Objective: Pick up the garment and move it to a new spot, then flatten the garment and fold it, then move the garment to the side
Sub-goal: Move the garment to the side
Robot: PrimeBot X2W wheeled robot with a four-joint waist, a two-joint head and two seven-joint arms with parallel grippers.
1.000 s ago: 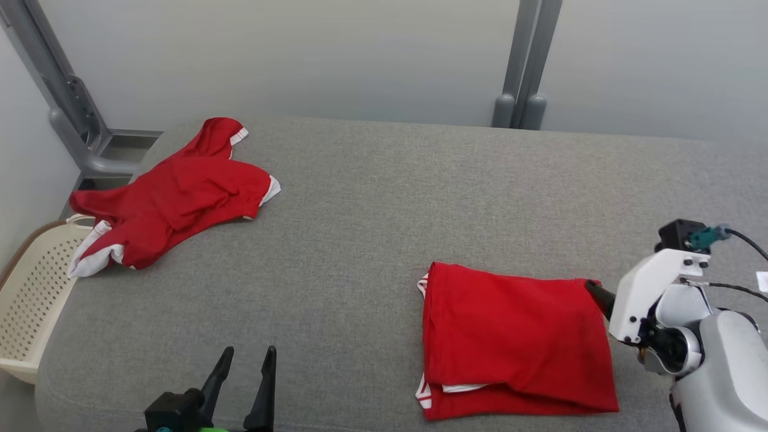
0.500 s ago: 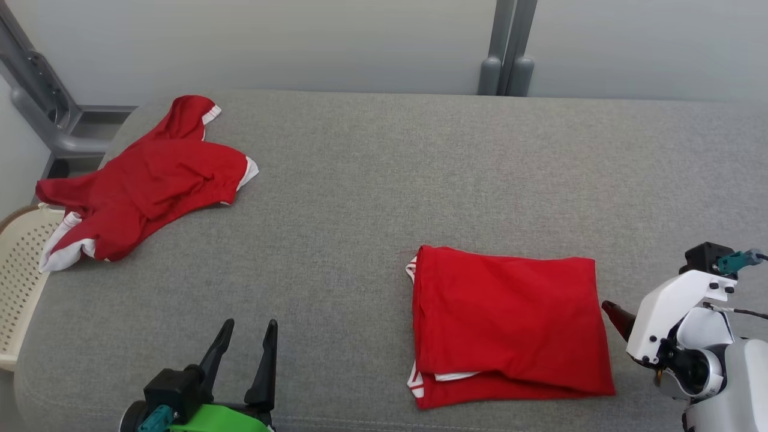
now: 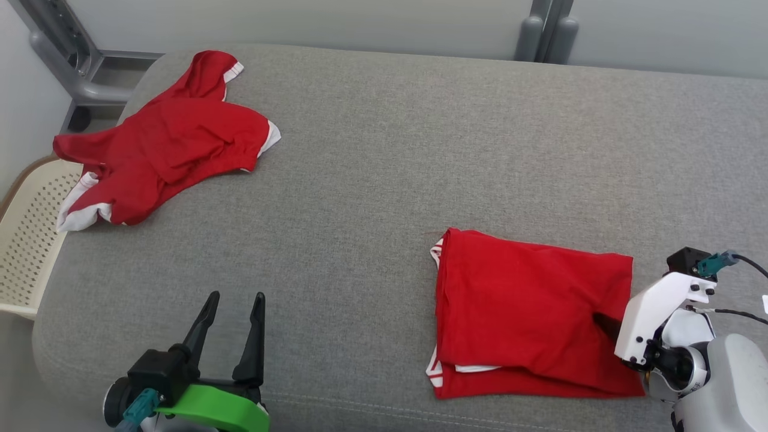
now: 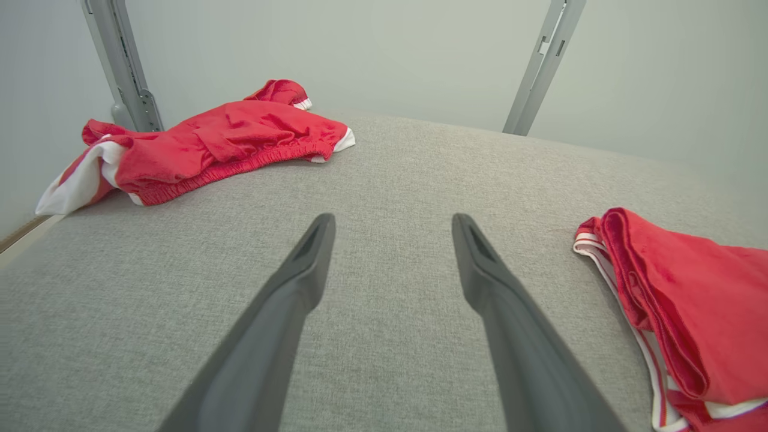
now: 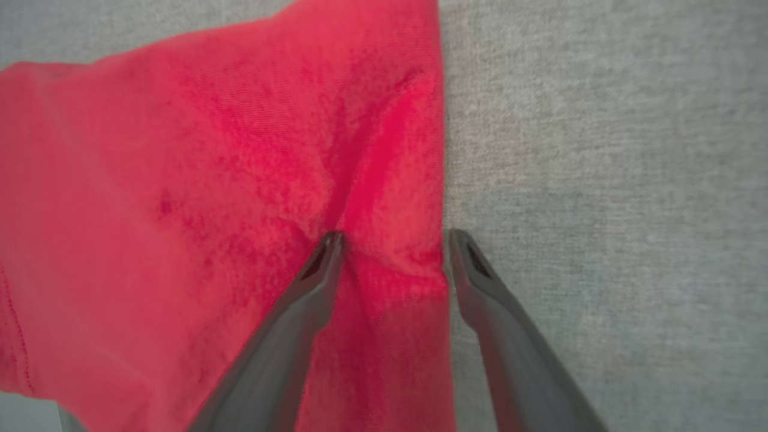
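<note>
Cream basket (image 3: 27, 240) beside crumpled red garment (image 3: 168, 156); right gripper (image 5: 394, 237), apart, astride edge of folded garment (image 3: 528, 312) (left gripper (image 3: 236, 297) apart too).

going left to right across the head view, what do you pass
cream basket → crumpled red garment → left gripper → folded red garment → right gripper at its right edge

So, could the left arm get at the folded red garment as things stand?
Probably yes. The left tool is open, and only bare grey surface lies between it and the folded red garment; the right tool sits at its far edge.
</note>
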